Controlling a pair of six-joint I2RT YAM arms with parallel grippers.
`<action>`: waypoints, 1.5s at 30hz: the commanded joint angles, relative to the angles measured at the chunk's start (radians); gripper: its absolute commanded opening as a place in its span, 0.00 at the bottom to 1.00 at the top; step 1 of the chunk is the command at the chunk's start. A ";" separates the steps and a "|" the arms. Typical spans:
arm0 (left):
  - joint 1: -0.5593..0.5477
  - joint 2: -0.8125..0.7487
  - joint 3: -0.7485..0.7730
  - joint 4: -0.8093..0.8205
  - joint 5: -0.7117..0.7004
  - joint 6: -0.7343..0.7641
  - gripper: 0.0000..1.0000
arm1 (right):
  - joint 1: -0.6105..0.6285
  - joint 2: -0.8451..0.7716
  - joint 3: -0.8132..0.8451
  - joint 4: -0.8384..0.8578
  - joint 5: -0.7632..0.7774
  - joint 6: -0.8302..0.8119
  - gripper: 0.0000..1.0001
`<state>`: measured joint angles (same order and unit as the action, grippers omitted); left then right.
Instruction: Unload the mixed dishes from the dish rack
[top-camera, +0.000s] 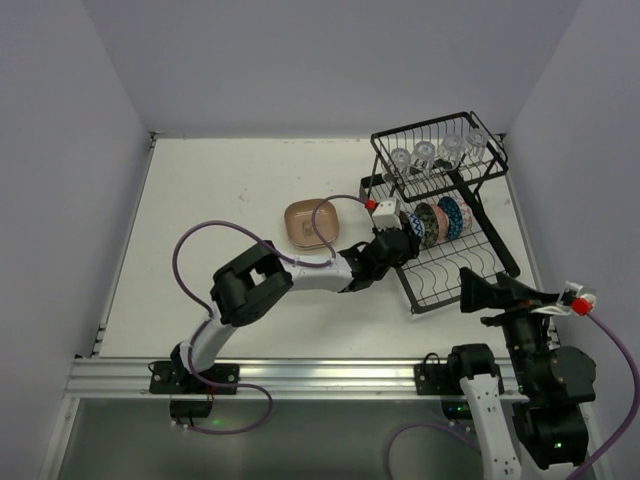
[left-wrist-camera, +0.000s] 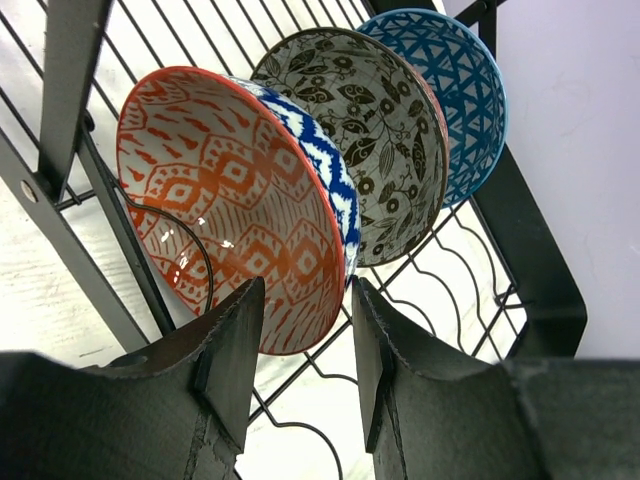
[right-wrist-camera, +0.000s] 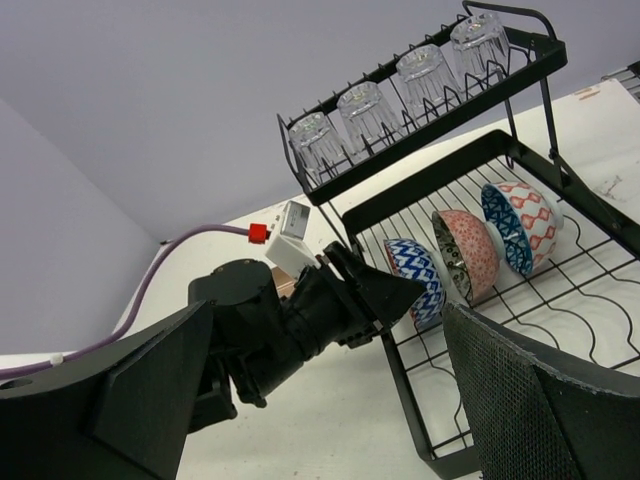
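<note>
The black wire dish rack stands at the right. Four clear glass cups sit upside down in its upper basket. Three patterned bowls stand on edge in the lower tray: a blue-zigzag bowl with an orange inside, a leaf-patterned bowl with a pink-red outside, and a blue bowl. My left gripper is closing, its jaws on either side of the first bowl's lower rim. My right gripper is open and empty near the rack's front corner. A tan-brown plate lies on the table.
The rack's thick black frame runs just beside my left gripper. Curved wire dividers lie under the bowls. White table spreads to the left of the plate. Walls close in at the back and sides.
</note>
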<state>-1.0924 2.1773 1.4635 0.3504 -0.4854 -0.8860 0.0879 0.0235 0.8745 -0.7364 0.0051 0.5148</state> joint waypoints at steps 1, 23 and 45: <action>0.002 0.012 -0.005 0.122 -0.022 0.032 0.44 | 0.009 -0.011 -0.012 0.022 -0.027 -0.016 0.99; 0.040 0.075 -0.052 0.329 0.082 0.004 0.07 | 0.018 -0.016 -0.006 0.015 -0.030 -0.029 0.99; 0.080 0.095 -0.227 0.818 0.229 -0.021 0.00 | 0.019 -0.016 0.004 0.014 -0.037 -0.033 0.99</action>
<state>-1.0267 2.2593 1.2568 1.0111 -0.2707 -0.9062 0.1047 0.0120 0.8619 -0.7391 0.0002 0.5026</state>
